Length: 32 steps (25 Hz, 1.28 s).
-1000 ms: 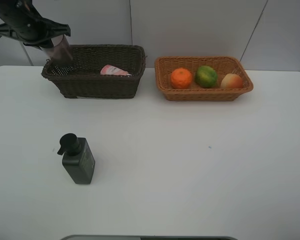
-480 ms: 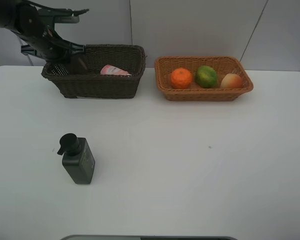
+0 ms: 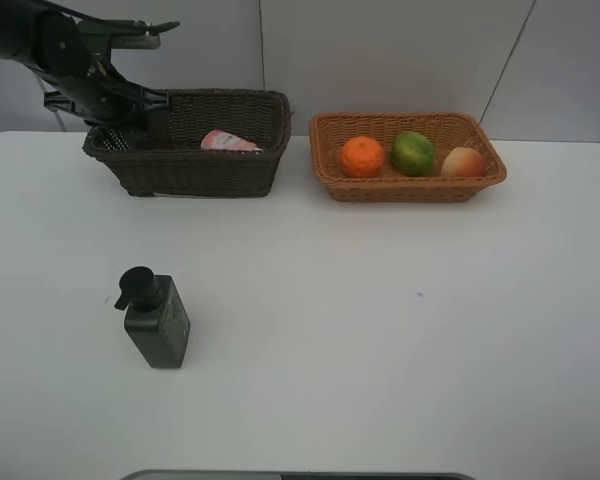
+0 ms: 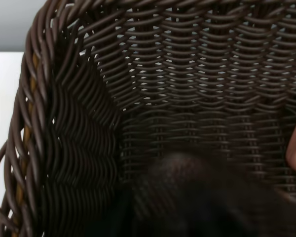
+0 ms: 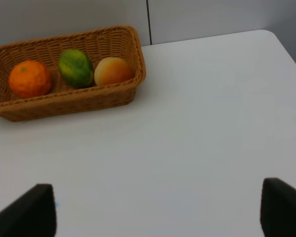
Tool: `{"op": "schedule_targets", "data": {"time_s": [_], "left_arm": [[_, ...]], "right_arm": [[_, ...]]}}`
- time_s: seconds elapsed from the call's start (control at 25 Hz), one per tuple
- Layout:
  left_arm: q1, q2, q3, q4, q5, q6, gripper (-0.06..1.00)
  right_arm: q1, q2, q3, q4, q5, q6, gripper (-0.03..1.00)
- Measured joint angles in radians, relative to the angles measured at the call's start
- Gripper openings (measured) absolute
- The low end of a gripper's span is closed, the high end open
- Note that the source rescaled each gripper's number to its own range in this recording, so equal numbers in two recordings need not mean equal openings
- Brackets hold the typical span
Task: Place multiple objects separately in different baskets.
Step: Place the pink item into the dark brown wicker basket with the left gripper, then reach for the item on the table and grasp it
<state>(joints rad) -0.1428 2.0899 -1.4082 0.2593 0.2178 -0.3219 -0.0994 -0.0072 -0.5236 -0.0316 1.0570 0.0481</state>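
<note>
1. Pump bottle (image 3: 156, 322): black, upright on the table (image 3: 380, 330), well apart from the dark basket (image 3: 230, 170). You'd likely find it rigid, smooth, top-heavy; grip the body, not the pump.
2. Left gripper (image 3: 145, 112): inside that basket's corner; partly open and opening; hold cannot be told.
3. Right gripper (image 5: 158, 210): wide open, empty.

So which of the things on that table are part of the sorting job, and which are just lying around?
Part of the job:
dark basket
tan basket
orange
green fruit
peach
pink tube
black pump bottle

Just lying about:
nothing visible; only the white table underneath
</note>
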Motion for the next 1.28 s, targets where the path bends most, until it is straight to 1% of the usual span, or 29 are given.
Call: {"op": "schedule_targets", "data": {"time_s": [0.08,0.12,0.2,0.24,0.36,0.52,0.8,1.0,1.12,1.28], "left_arm": [[0.0,0.0,0.0,0.0,0.006,0.006,0.72],[0.0,0.0,0.0,0.0,0.013,0.007,0.82],[0.0,0.0,0.0,0.0,0.026,0.011,0.94],[0.0,0.0,0.0,0.0,0.03,0.015,0.96],[-0.002,-0.014,0.0,0.0,0.047,0.022,0.98],[-0.005,-0.061,0.0,-0.005,0.077,0.023,0.99],[-0.02,-0.183,0.0,-0.011,0.238,0.03,0.99],[-0.067,-0.29,0.016,-0.014,0.33,0.039,0.99],[-0.107,-0.363,0.069,-0.038,0.356,0.041,0.99],[-0.167,-0.444,0.173,-0.078,0.381,0.041,0.99]], "right_arm": [[0.0,0.0,0.0,0.0,0.0,0.0,0.8],[0.0,0.0,0.0,0.0,0.0,0.0,0.8],[0.0,0.0,0.0,0.0,0.0,0.0,0.8],[0.0,0.0,0.0,0.0,0.0,0.0,0.8],[0.0,0.0,0.0,0.0,0.0,0.0,0.8],[0.0,0.0,0.0,0.0,0.0,0.0,0.8],[0.0,0.0,0.0,0.0,0.0,0.0,0.8],[0.0,0.0,0.0,0.0,0.0,0.0,0.8],[0.0,0.0,0.0,0.0,0.0,0.0,0.8],[0.0,0.0,0.0,0.0,0.0,0.0,0.8]]}}
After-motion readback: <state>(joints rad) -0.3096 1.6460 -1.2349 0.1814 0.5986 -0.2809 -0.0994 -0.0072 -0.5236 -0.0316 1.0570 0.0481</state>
